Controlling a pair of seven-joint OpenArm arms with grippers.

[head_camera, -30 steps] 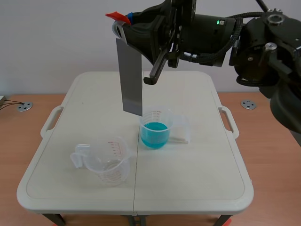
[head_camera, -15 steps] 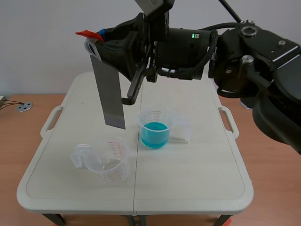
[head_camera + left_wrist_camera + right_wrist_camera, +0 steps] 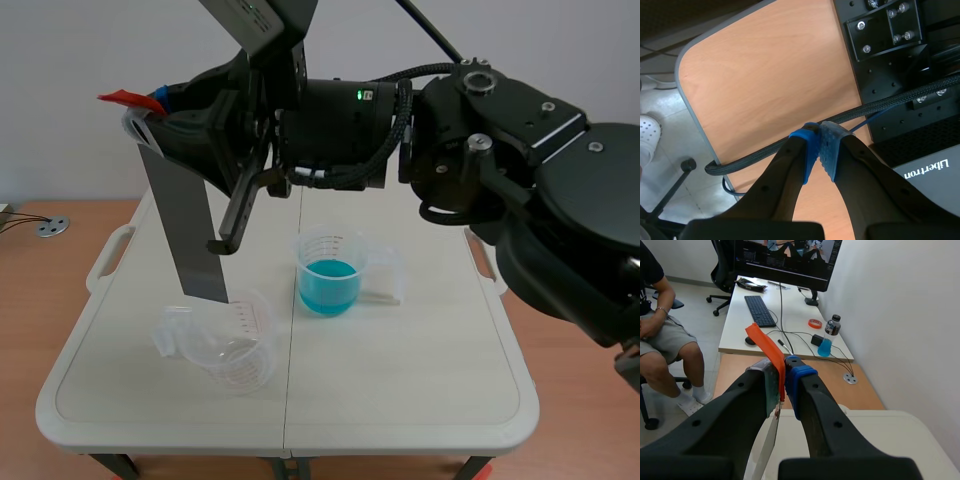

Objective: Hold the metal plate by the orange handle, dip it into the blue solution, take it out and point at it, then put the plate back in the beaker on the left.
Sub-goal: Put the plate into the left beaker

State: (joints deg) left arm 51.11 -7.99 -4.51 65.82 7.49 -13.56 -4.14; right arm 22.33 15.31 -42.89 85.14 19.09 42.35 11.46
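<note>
One metal plate [image 3: 185, 225] | hanging under right gripper [image 3: 782, 375] | pinched by orange handle [image 3: 762, 342] | above beaker [image 3: 235, 350]

One table [image 3: 420, 385] is carrying two beakers, an empty beaker [image 3: 232, 348] and a blue-filled beaker [image 3: 330, 275]; one plate [image 3: 183, 225] is hanging.

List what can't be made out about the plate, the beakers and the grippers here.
- Scene view: whether the plate tip is past the left beaker rim; nothing shows depth.
- Right wrist view: the right gripper hides most of the plate; the left beaker is out of frame.
- Left gripper: absent from the scene view.
</note>
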